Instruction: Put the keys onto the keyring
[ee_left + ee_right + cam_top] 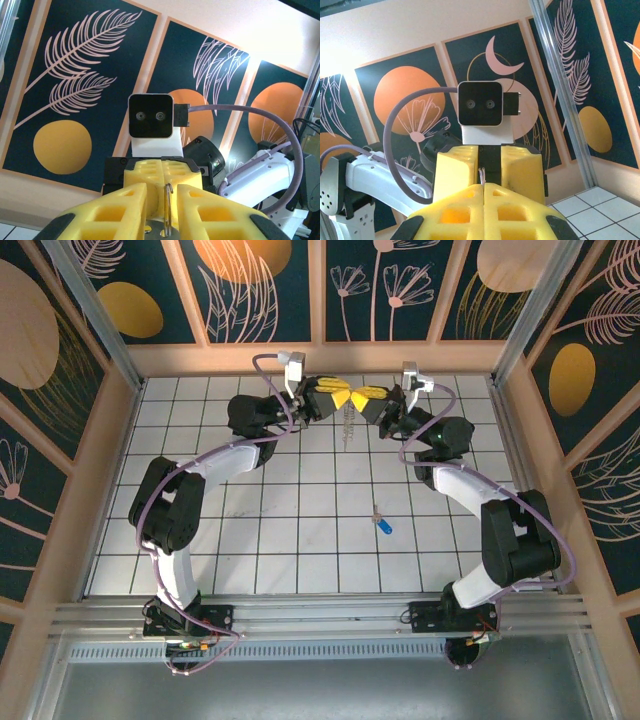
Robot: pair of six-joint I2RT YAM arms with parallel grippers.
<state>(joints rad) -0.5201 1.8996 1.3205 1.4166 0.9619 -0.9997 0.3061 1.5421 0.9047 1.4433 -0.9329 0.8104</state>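
At the back middle of the tiled floor the two grippers meet tip to tip. My right gripper (368, 397) (483, 192) is shut on the silvery keyring (348, 425), whose thin wire (481, 175) pokes out above its closed yellow fingers. My left gripper (330, 398) (161, 194) is open, its fingers on either side of the keyring's wire (169, 210) without pinching it. The ring's bumpy part hangs down between the two grippers. The key (383, 523), silver with a blue head, lies alone on the floor well in front of them, right of centre.
The white tiled floor (280, 540) is walled by patterned panels, with the back wall (400, 285) close behind the grippers. An aluminium post (560, 80) stands to the right. The arms' bases sit on the rail (320, 618) at the near edge.
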